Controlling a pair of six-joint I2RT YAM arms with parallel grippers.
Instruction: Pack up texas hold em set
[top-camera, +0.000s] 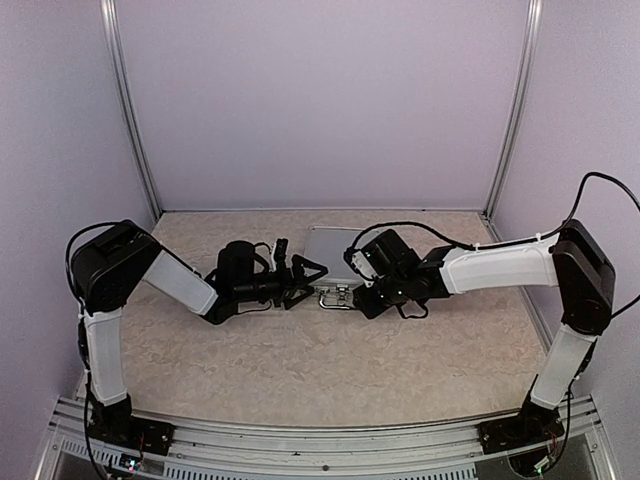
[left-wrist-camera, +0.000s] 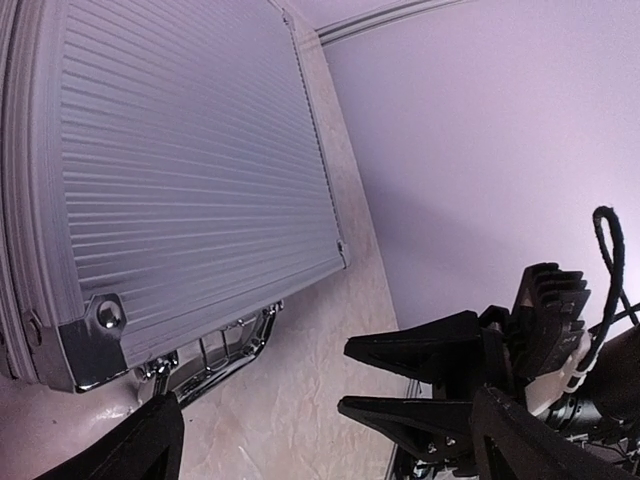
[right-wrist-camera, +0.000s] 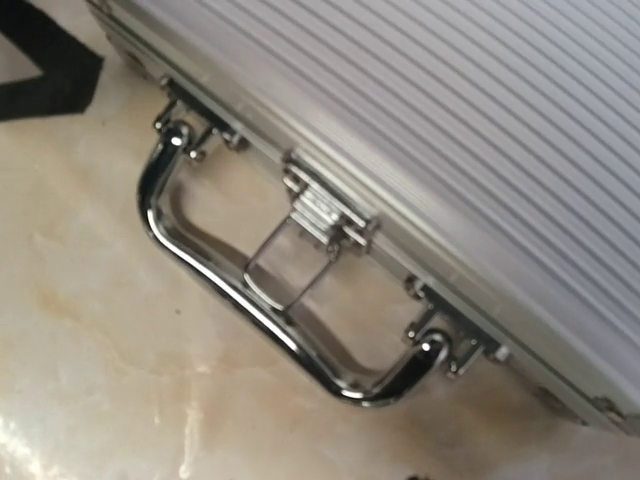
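Got the closed case (top-camera: 328, 250) lying flat mid-table, latch (right-wrist-camera: 325, 215) and handle (right-wrist-camera: 250, 310) facing the arms, right gripper (left-wrist-camera: 343, 378) parted, empty, just off the latch, nearer than the wide-open left gripper (top-camera: 308, 283) at its corner.

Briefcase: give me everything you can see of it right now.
The briefcase is silver, ribbed aluminium by the look, with riveted metal corner caps. It lies flat on the table, lid shut. Its chrome handle is folded flat onto the table on the near edge, with a latch above it. I cannot tell whether the latch is fastened. The open left gripper sits at its left front corner, not gripping it.
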